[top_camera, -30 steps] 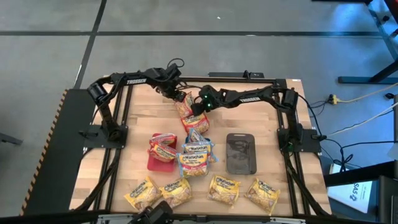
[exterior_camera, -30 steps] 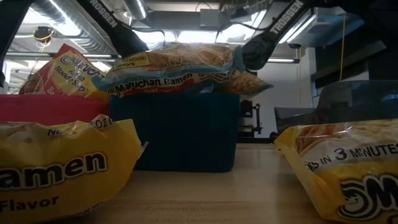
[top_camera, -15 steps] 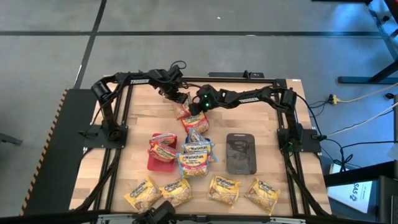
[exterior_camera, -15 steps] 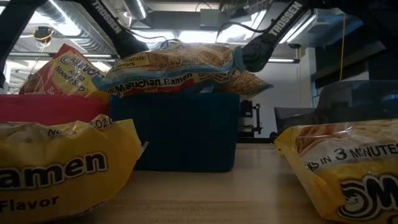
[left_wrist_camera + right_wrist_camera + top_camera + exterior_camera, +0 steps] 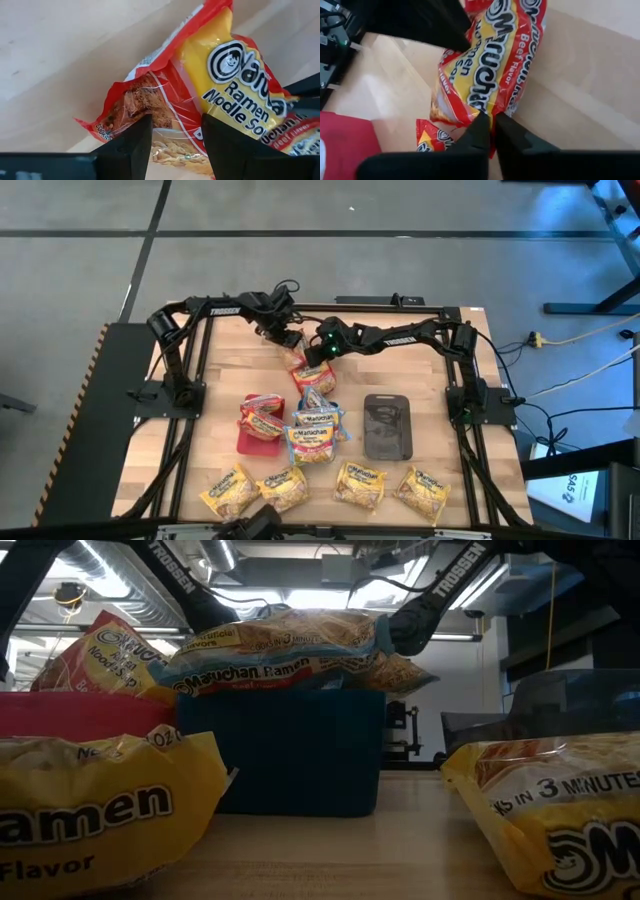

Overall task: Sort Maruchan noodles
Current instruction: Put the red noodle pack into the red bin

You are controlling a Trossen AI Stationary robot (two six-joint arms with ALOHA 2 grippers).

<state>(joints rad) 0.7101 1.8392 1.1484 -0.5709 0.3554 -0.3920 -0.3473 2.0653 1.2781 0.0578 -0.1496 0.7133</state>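
The red ramen packet sits at the far middle of the table, between the two grippers, its long axis running roughly from the far edge toward the trays. It is crinkly red plastic with a yellow panel, a Maruchan logo and "Beef Flavor" lettering; a clear window shows the noodles. The right gripper has its fingers pinched together on the packet's edge. The left gripper stands with fingers apart over the packet's other end.
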